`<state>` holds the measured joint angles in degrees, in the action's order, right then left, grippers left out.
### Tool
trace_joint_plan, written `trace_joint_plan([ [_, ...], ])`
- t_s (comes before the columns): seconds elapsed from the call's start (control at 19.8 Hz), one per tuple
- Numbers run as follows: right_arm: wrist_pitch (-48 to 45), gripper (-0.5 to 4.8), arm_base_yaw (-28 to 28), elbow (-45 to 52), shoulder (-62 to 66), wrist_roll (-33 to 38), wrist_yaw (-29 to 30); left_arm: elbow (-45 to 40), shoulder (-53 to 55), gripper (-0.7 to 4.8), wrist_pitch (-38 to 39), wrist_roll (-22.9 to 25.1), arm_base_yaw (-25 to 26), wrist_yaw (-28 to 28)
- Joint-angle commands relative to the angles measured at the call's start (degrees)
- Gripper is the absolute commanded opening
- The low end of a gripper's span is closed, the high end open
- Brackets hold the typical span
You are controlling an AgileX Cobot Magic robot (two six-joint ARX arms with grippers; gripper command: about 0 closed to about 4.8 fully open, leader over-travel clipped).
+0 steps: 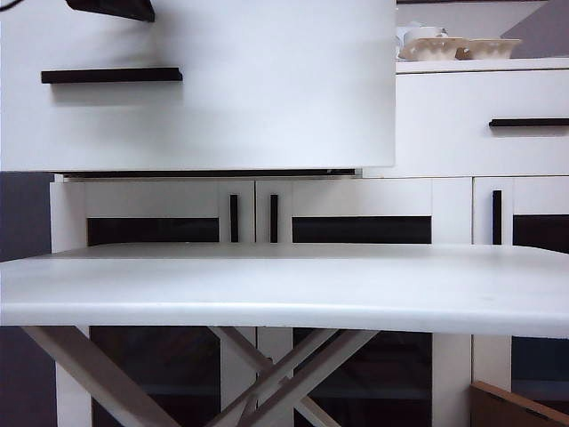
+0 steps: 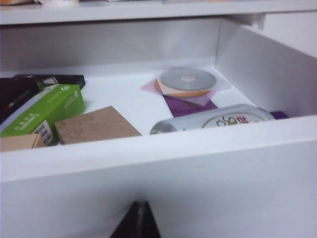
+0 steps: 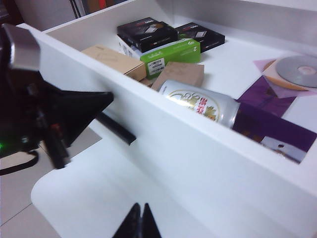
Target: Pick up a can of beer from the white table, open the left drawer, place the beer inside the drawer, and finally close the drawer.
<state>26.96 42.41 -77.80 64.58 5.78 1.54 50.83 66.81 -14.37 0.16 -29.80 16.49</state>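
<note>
The left drawer (image 1: pixel 267 98) stands pulled out above the white table (image 1: pixel 284 289). The can of beer (image 2: pixel 218 120) lies on its side inside it, just behind the drawer front (image 2: pixel 198 188), and it also shows in the right wrist view (image 3: pixel 203 105). My left gripper (image 2: pixel 141 204) is shut and empty, its tips close against the outside of the drawer front (image 3: pixel 198 158), near the black bar handle (image 3: pixel 116 128). In the exterior view only a dark part of the left gripper (image 1: pixel 111 7) shows above the handle (image 1: pixel 111 76). My right gripper (image 3: pixel 140 206) is shut on nothing, off to the side over the table (image 3: pixel 74 198).
Inside the drawer lie a green box (image 2: pixel 42 111), brown boxes (image 2: pixel 96 124), black boxes (image 3: pixel 146 32) and a disc (image 2: pixel 188 82) on a purple sleeve. A narrower drawer (image 1: pixel 480 124), bowls (image 1: pixel 462 46) on the cabinet top and doors (image 1: pixel 169 213) with vertical handles stand behind.
</note>
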Motion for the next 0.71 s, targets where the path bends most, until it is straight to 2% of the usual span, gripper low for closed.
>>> trace_joint_plan([
  [0.05,-0.61,-0.01,0.04,-0.24,-0.48,0.20,0.11,0.13,1.84,-0.05,-4.20,-0.13,0.33,0.85],
  [0.25,-0.31,-0.01,0.04,-0.26,-1.05,0.20,0.11,0.13,2.69,-0.06,-6.60,1.31,1.05,0.68],
  [0.46,-0.24,-0.01,0.04,-0.26,-1.05,0.20,0.13,0.13,3.80,-0.06,-8.22,0.85,5.53,-1.03],
  [0.56,-0.20,-0.01,0.04,-0.24,-1.05,0.22,0.11,0.13,3.80,-0.05,-8.26,-0.26,8.70,-3.91],
  [0.71,-0.22,-0.01,0.04,-0.24,-1.05,0.20,0.13,0.13,3.82,-0.05,-8.44,-0.63,10.80,-4.85],
])
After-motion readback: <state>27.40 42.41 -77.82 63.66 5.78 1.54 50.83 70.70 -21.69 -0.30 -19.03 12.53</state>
